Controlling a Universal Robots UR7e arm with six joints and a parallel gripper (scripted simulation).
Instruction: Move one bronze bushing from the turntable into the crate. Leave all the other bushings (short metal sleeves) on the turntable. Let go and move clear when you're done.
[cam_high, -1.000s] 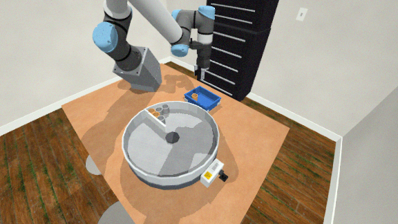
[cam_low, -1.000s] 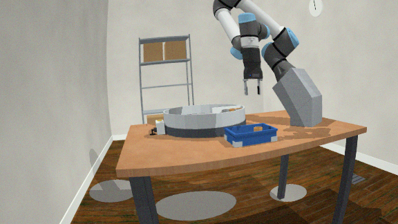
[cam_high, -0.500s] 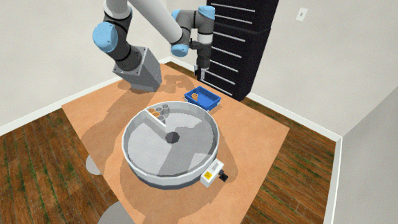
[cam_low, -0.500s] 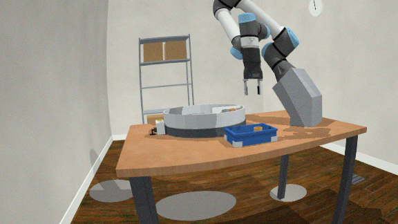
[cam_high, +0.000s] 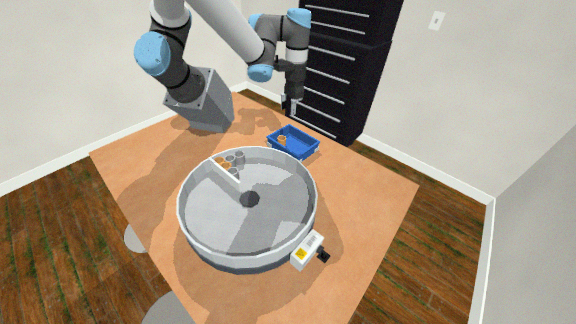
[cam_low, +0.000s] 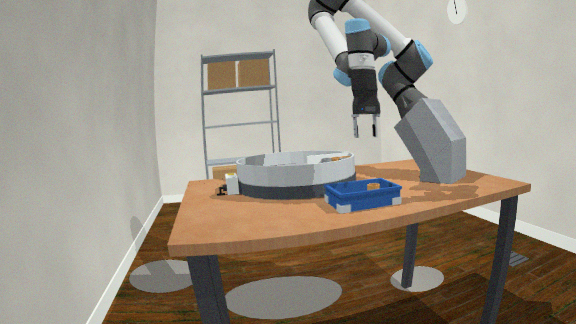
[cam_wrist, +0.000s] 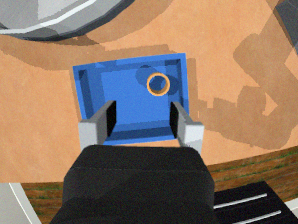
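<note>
I have the gripper (cam_low: 364, 131) hanging high above the blue crate (cam_high: 305, 148), jaws spread fully and holding nothing. One bronze bushing (cam_wrist: 157, 84) stands upright inside the crate, near a corner. Beside the crate, the turntable (cam_high: 197, 175) holds the other bushings (cam_high: 231, 162) in its wedge nearest the crate.

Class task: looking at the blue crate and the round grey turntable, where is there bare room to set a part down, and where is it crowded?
Bare: most of the blue plastic crate floor beside the single bronze bushing; and the round grey turntable floor around its dark hub. Crowded: the wedge pocket where the grey and bronze bushings cluster. The open black gripper hangs above the crate.
</note>
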